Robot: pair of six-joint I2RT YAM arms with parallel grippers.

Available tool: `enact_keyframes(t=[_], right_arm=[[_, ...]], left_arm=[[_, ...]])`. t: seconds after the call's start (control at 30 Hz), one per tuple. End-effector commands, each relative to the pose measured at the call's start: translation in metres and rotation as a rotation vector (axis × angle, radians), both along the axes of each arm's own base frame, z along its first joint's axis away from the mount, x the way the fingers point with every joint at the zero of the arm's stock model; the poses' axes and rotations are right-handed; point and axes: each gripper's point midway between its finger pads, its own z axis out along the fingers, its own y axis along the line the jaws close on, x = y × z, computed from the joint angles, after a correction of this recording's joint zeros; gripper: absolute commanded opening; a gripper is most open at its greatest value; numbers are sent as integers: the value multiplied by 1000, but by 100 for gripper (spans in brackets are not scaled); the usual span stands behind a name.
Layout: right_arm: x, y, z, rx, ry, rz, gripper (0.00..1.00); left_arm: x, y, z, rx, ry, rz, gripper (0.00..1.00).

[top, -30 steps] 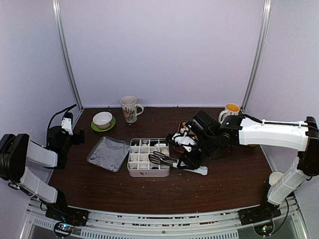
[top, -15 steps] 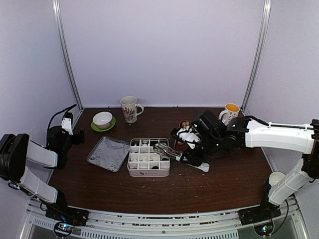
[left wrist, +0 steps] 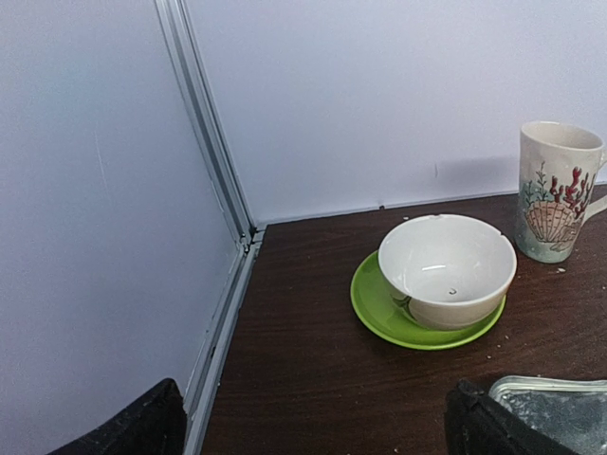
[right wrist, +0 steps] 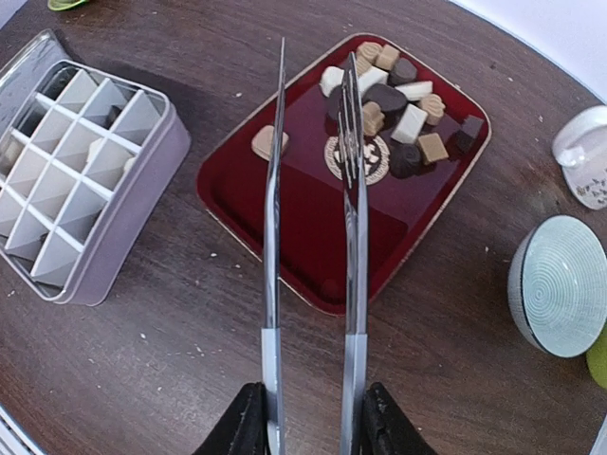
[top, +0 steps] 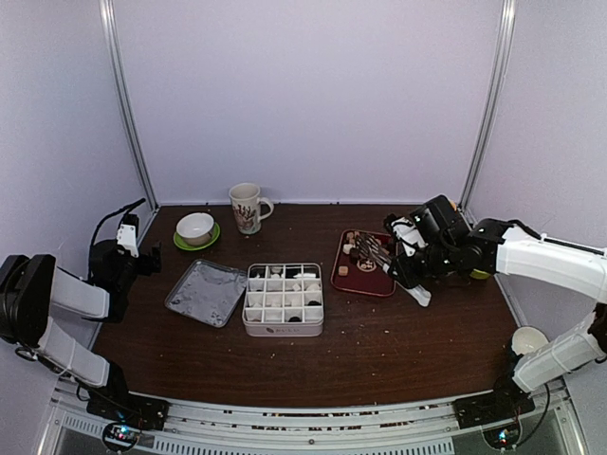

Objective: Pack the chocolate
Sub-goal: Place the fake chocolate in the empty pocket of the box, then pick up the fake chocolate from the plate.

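**Right arm held tongs over the tray of chocolate**

The right gripper (right wrist: 309,431) was clamped on the handles of the tongs (right wrist: 353,237), one finger pressing each side. The two metal blades pointed away from it, slightly apart, with nothing between their tips. They hung above the red tray (right wrist: 285,223), which lay on the table right of centre. Most of the chocolate (right wrist: 391,102), in dark, tan and cream pieces, was heaped in the tray's far corner, beneath and to the right of the right blade's front part. One tan piece (right wrist: 268,142) lay apart, beside the left blade.

Left of the tray, close but not touching, stood the divided box (top: 283,322). In the top view several of its cells held light and dark pieces. A flat metal lid (top: 206,291) lay just left of the box.

The left gripper (top: 142,261) rested at the table's left edge with its fingers spread wide and holding nothing. Its camera faced a white bowl (left wrist: 446,270) on a green saucer (left wrist: 377,313), with a shell-patterned mug (left wrist: 555,190) to their right.
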Motion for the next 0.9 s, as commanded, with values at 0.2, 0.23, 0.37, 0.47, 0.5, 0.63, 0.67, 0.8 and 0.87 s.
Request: enact_keyframes(t=[0.2,0.23,0.37,0.47,0.5,0.63,0.67,0.8,0.87], right_arm=[[6,-43,-9,1,15,-184,34],[5,-44,-11,3,24,-186,34],[-2,-48,-17,-2,66,-170,34],[-5,-57,-20,-20,85,-188,35],[-5,-61,-22,-29,96,-199,35],[-2,-67,-21,-20,121,-224,35],[-1,-67,-21,-16,122,-230,35],[3,-68,-18,2,124,-250,35],[5,-67,-18,16,126,-254,35]], left_arm=[[4,4,10,-6,-36,14,98],[4,4,10,-5,-35,14,98],[4,4,10,-6,-36,14,98],[4,4,10,-5,-35,14,98],[4,4,10,-5,-36,14,98],[4,4,11,-5,-37,14,98],[4,4,11,-5,-36,15,98],[4,4,10,-5,-36,13,98],[4,4,10,-5,-35,15,98]])
